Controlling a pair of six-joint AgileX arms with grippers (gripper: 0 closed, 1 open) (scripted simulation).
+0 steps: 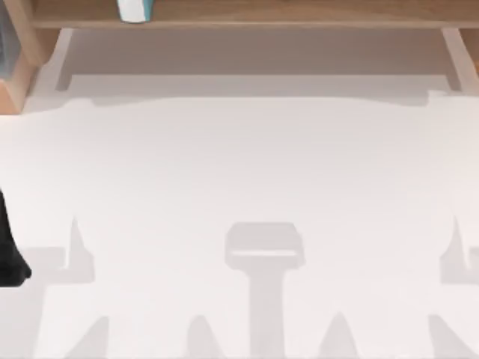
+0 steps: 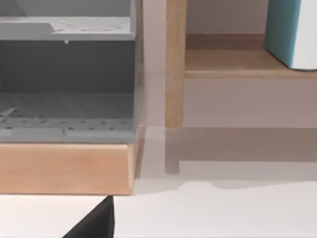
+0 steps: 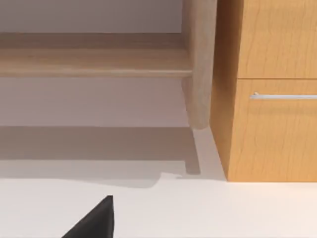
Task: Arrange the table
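The table (image 1: 239, 172) is a broad, plain white top spread across the top view. At its left edge a dark piece of my left arm (image 1: 9, 250) juts in. A black part of my left gripper (image 2: 94, 224) sits low in the left wrist view, above the white top and short of a wooden box. A black part of my right gripper (image 3: 94, 220) shows likewise in the right wrist view, short of the shelf's post.
A light-brown wooden shelf frame (image 1: 247, 19) runs along the table's far edge on posts (image 2: 175, 64). A teal and white object (image 1: 135, 9) stands on it. A wooden box with grey perforated trays (image 2: 67, 104) stands far left, a drawer cabinet (image 3: 272, 99) far right.
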